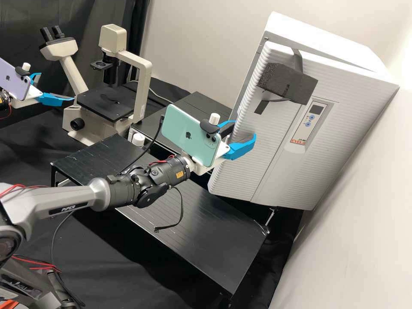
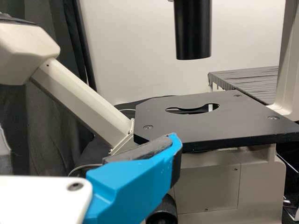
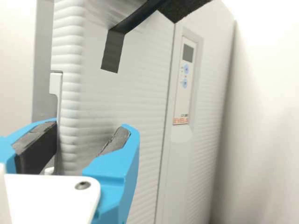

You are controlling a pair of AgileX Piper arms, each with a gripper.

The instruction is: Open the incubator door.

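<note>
**One pale grey, ridged incubator door (image 1: 257, 154), open jaws at its edge**

The door stands upright at the far side of the black, ridged desk (image 1: 206, 231). Around it there's a fair bit to mind: a dark foam block (image 1: 287, 83) is strapped to its front with black tape (image 1: 262, 106), near the right gripper (image 1: 243, 132), and a narrow control panel (image 1: 312, 122) with two blue buttons sits farther across. Well apart from the door is a cream microscope (image 1: 143, 94) with a flat black stage (image 1: 105, 103).

The right arm (image 1: 64, 202) stretches long and low over the desk, a mint-green phone (image 1: 186, 133) on its wrist and a loose black cable (image 1: 180, 206) dangling below. Its jaws are apart, one on either side of the door's edge. The left gripper (image 1: 56, 87), beside the microscope, has its jaws parted too, under a lilac phone (image 1: 15, 79).
</note>
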